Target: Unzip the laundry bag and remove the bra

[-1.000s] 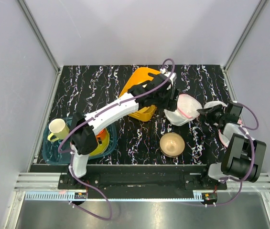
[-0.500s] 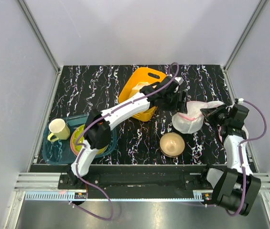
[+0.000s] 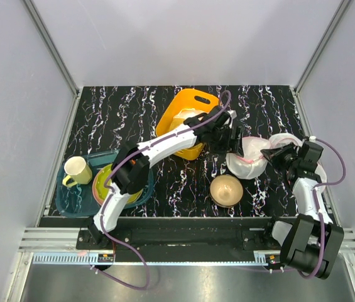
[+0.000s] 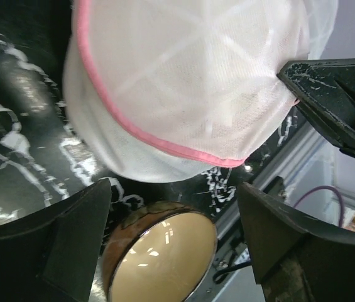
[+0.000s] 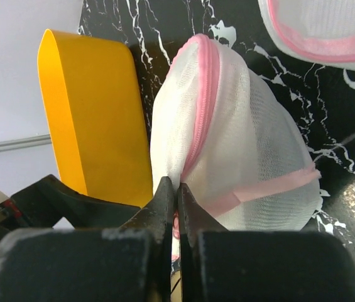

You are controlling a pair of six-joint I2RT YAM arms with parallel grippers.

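Note:
The laundry bag, white mesh with pink zip trim, lies on the dark table right of centre. It also fills the top of the left wrist view and the middle of the right wrist view. My right gripper is shut on the pink zip line at the bag's right side. My left gripper is open and empty just left of the bag, with its fingers wide apart above the tan bowl. The bra is hidden; no dark fabric shows.
A tan bowl sits just in front of the bag. A yellow bin stands behind the left gripper. Flat pink-rimmed white discs lie by the right arm. A teal tray with a mug and plates is at the near left.
My right arm has unfolded while its gripper stays on the bag's right side. The bag has shifted a little right and nearer. My left gripper has moved down, a little right and nearer.

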